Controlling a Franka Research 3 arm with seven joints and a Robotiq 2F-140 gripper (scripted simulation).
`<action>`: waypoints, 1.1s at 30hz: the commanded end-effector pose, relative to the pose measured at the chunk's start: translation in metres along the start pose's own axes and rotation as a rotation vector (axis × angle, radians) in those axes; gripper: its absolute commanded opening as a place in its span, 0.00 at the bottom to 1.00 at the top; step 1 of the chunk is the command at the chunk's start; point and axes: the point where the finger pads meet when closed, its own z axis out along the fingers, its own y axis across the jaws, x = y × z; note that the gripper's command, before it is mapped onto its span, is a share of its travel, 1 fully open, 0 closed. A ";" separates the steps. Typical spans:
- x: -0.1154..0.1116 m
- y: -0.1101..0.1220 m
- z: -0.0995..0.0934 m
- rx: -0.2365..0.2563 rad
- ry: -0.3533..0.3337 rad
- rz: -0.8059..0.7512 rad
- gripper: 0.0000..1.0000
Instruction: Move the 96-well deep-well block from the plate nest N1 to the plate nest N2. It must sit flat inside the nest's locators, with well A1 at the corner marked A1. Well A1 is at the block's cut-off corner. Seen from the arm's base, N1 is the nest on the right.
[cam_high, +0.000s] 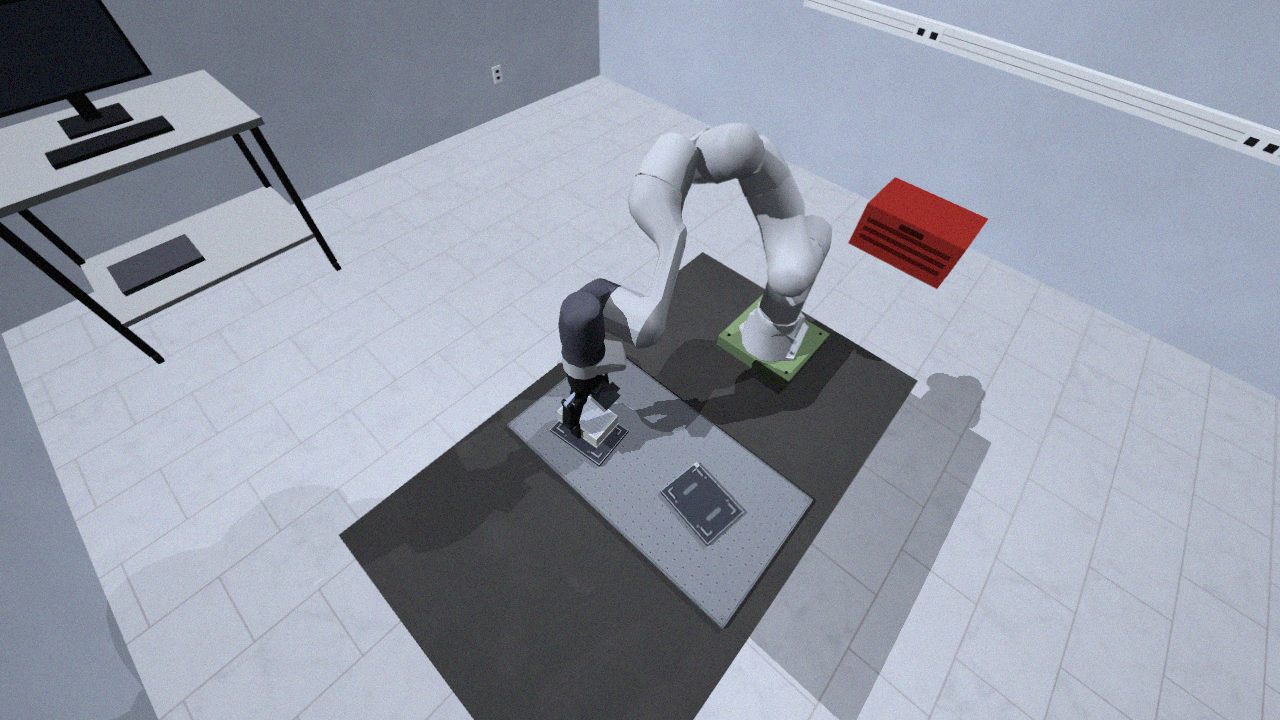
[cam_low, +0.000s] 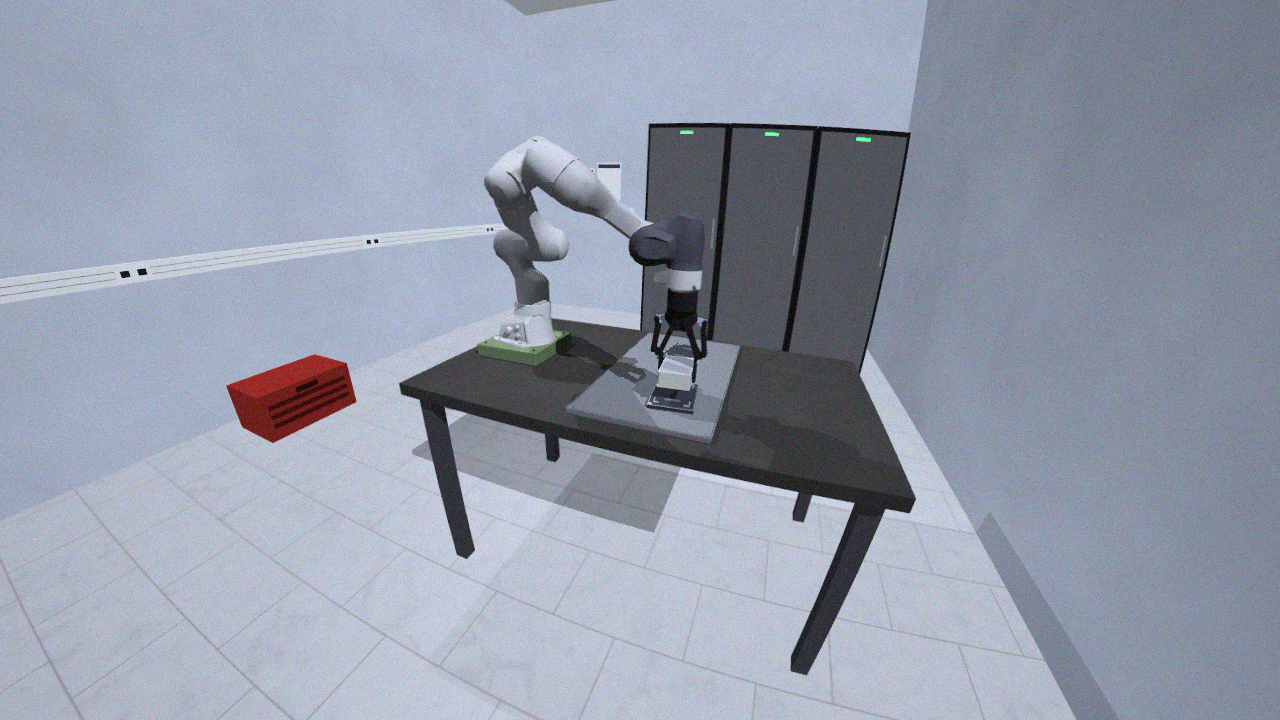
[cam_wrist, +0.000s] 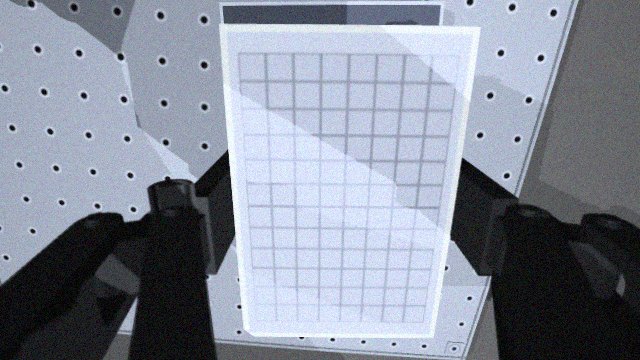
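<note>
arm (cam_high: 680, 170): white, rounded links | wrist (cam_high: 583, 326): dark grey housing, white collar | gripper (cam_low: 677, 356): black, jointed linkage fingers | base plate (cam_high: 729, 333): green, square

a lab room, grey server-style cabinets (cam_low: 774, 234) with green lights, perforated breadboard plate (cam_high: 769, 510) on a dark table (cam_low: 805, 447), red toolbox (cam_high: 916, 231), monitor desk (cam_high: 134, 134), tiled floor
</note>
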 end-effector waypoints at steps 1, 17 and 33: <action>-0.001 -0.002 -0.007 0.006 0.000 -0.010 0.60; -0.001 -0.002 -0.026 0.006 0.000 -0.010 0.60; -0.001 -0.002 -0.026 0.006 0.000 -0.010 0.60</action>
